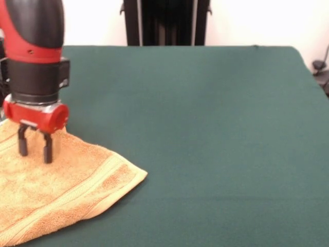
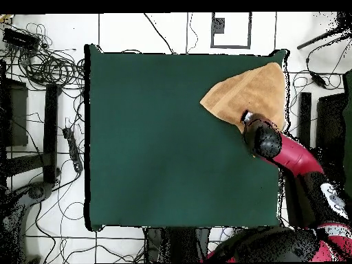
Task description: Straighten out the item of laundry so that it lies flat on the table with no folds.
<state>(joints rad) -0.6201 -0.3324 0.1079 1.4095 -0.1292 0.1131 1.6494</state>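
Towel first: the small orange-tan terry-cloth hand towel (image 1: pixel 61 190) sits at the lower left of the front view, running off the left and bottom edges of the picture, with one corner poking out to the right onto the bare cloth. You can see a ribbed woven band and a hemmed edge running along its lower right side, and it looks doubled over on itself there rather than spread in a single layer. From overhead it reads as a rough triangle (image 2: pixel 251 93) tucked into the upper right corner of the table, pointed end aimed toward the middle. Right over it is the gripper (image 1: pixel 35 150) with two short black fingers (image 1: pixel 48 149), spread a little with a visible gap between them and nothing pinched; the tips are down at the towel's surface, though I honestly can't tell if they're touching it. Above that is the red and black arm (image 1: pixel 33 46), coming down from the top left. Everything rests on the big rectangular table with the dark green cloth top (image 1: pixel 216 128), bare apart from that towel corner.
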